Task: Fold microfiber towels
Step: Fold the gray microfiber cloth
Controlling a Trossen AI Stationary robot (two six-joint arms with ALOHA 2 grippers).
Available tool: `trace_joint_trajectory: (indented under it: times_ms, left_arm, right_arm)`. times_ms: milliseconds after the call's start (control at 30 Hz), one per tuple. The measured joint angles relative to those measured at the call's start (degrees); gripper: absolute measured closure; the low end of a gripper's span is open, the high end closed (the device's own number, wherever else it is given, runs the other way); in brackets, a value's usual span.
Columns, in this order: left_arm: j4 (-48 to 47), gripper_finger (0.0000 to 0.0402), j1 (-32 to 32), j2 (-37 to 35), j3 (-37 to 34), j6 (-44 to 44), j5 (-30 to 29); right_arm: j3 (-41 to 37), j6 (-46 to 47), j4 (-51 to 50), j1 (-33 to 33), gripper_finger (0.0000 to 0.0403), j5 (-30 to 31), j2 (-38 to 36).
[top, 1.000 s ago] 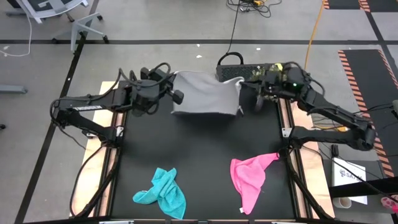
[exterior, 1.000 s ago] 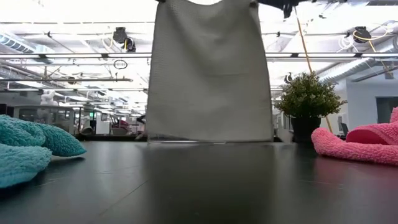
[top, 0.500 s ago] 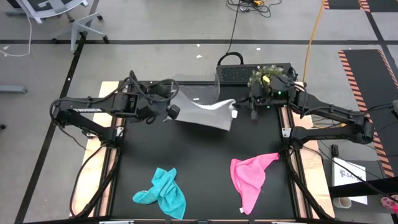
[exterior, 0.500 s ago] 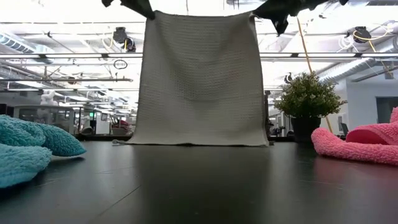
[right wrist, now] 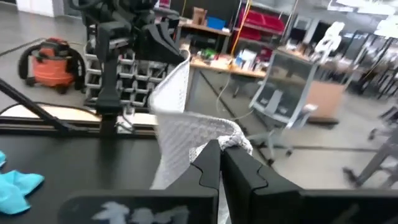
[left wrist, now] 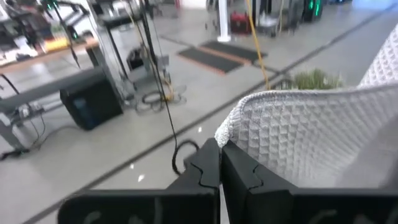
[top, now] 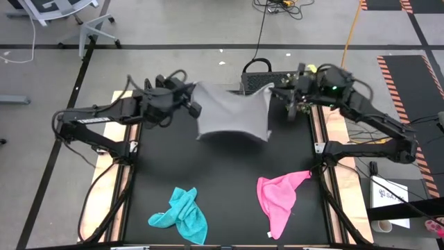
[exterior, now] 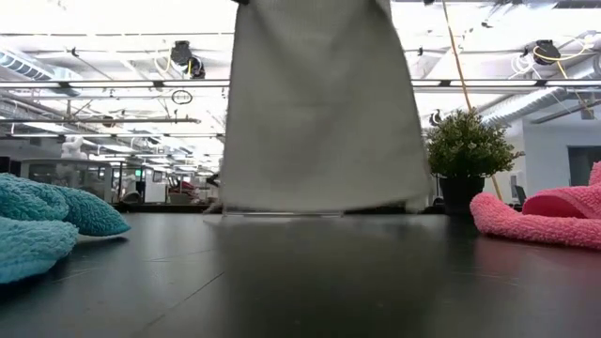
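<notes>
Stretched 9-to-3 across the far half of the table (top: 146,173), grey towel (top: 232,114) hanging between left claw (top: 192,105) and right claw (top: 283,97), each pinched shut on a top corner, lower hem just clear of the tabletop.

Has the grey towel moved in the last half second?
Yes. The grey towel has gone up: in the low view its top edge is now out of sight, and its bottom edge has lifted off the table.
</notes>
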Motion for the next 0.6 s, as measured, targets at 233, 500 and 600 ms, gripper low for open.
trace_joint_trajectory:
  times_ms: [233, 500, 600]
  left_arm:
    - [2.62, 0.0401, 2.75, -4.4, 0.04, 6.08, -1.46]
    - [0.55, 0.0401, 3.46, -4.63, 0.04, 4.58, 0.94]
    - [-2.48, 0.0401, 3.68, -4.18, 0.02, 2.88, 0.94]
  right_arm:
    - [5.11, -4.59, -7.64, -2.91, 0.0403, 0.22, 0.73]
    - [5.11, -6.86, -9.98, -6.62, 0.0403, -0.09, 3.72]
    - [5.11, -7.6, -10.48, -7.5, 0.0403, -0.2, 5.12]
